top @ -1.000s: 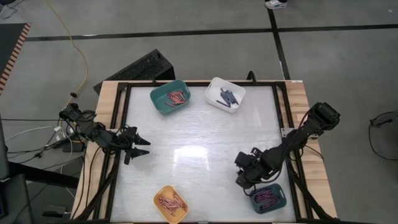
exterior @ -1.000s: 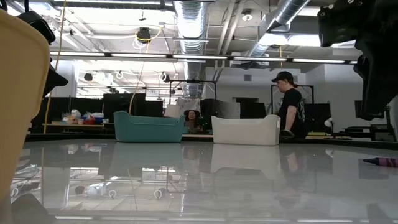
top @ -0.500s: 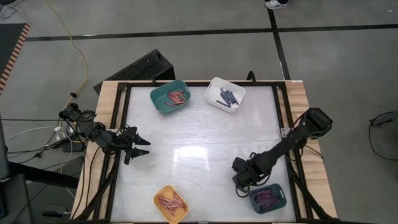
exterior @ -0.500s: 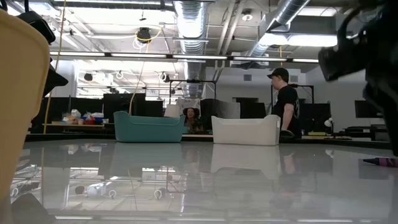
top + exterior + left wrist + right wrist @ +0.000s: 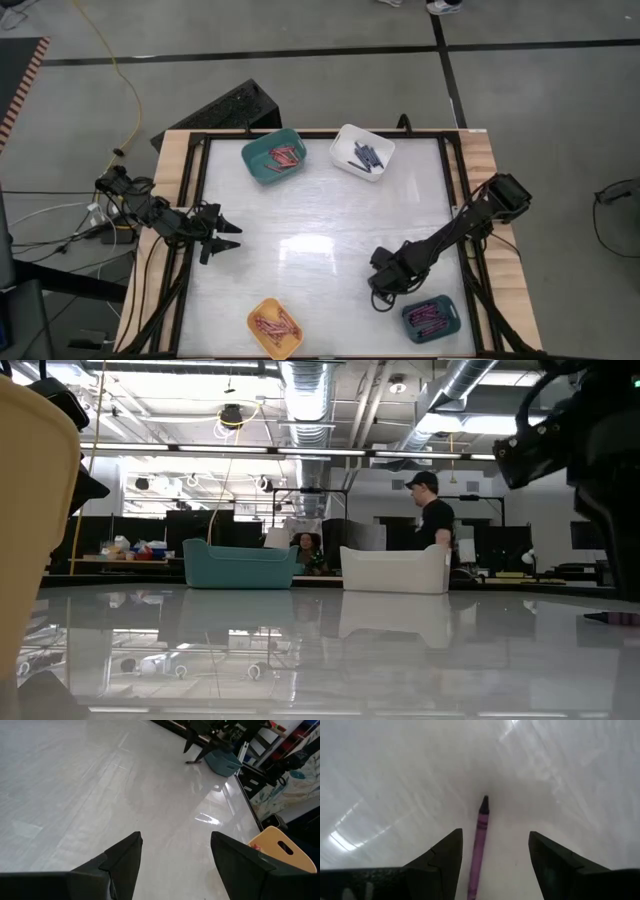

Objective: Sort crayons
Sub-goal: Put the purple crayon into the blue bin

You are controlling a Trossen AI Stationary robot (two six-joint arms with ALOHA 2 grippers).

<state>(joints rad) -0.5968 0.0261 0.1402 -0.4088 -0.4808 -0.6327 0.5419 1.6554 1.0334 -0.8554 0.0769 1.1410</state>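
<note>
A single magenta crayon [image 5: 479, 840] lies flat on the white table, its dark tip pointing away from my right wrist. My right gripper [image 5: 495, 834] hangs open above it, pointing down, one finger on either side and touching nothing; in the high view my right gripper [image 5: 378, 296] is near the table's near right corner. My left gripper [image 5: 228, 236] waits open at the table's left edge, with nothing between its fingers [image 5: 125, 860]. More crayons lie in the four bins.
A teal bin [image 5: 262, 150] with red crayons and a white bin [image 5: 345, 140] with dark blue ones stand at the far edge. A yellow bin [image 5: 262, 308] sits near front centre, a dark teal bin [image 5: 448, 305] with magenta crayons beside my right gripper. A person [image 5: 432, 520] walks behind the table.
My right gripper has moved toward the table's left edge and down over the loose magenta crayon, tipping to point more steeply down; it stays open. The person behind the table has walked leftward.
</note>
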